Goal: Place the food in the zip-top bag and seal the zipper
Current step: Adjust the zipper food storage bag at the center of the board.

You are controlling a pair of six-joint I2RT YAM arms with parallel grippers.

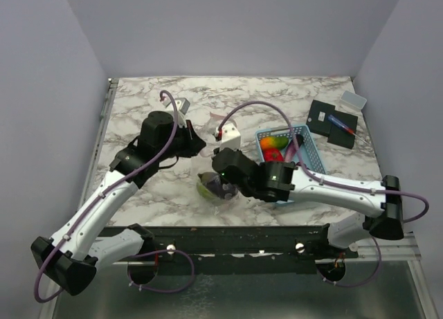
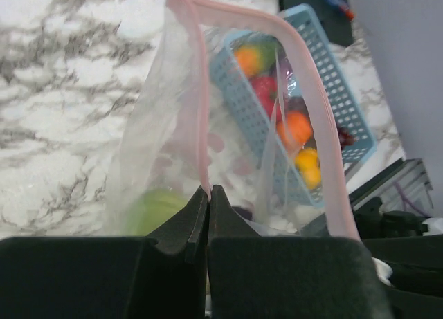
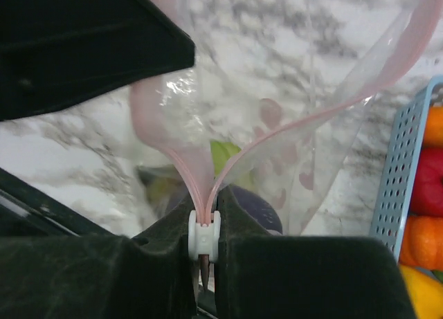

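Above the marble table (image 1: 138,104), near the light-blue basket (image 1: 315,151) of loose food (image 1: 275,144): the zip-top bag (image 2: 159,125), mouth held up between both arms. Pinched tight in the left gripper (image 2: 209,194): the bag's rim at the pink zipper (image 2: 304,90). Clamped narrow in the right gripper (image 3: 205,215): the zipper at its white slider (image 3: 204,237). Inside the bag: green cabbage (image 2: 156,208), a dark purple piece (image 3: 256,205).

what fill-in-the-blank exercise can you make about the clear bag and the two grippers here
1. The left gripper is shut on the pinkish-red zipper strip of the clear plastic zip-top bag, whose mouth stands ____.
2. The right gripper pinches the small ____ slider on that strip.
3. Inside the bag lies a round ____ toy cabbage.

Missing words: open; white; green.
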